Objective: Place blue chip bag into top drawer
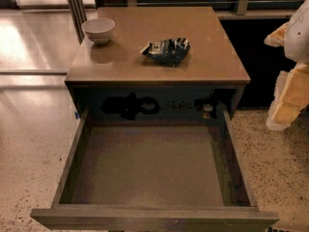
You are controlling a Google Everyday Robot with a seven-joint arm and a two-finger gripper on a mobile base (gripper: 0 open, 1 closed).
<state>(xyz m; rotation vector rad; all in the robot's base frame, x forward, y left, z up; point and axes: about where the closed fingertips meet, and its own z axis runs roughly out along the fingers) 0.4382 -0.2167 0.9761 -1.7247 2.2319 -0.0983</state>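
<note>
The blue chip bag (166,50) lies crumpled on the brown cabinet top (203,62), a little right of the middle. The top drawer (149,166) is pulled far out toward the camera, and its flat bottom shows nothing in it. My gripper (289,88), white with yellowish parts, hangs at the right edge of the view. It is beside the cabinet, well to the right of the bag and above the floor, and it holds nothing that I can see.
A white round bowl (99,29) stands at the back left of the cabinet top. Speckled floor (277,163) lies on both sides of the drawer. Dark metal posts (75,6) and a railing stand behind the cabinet.
</note>
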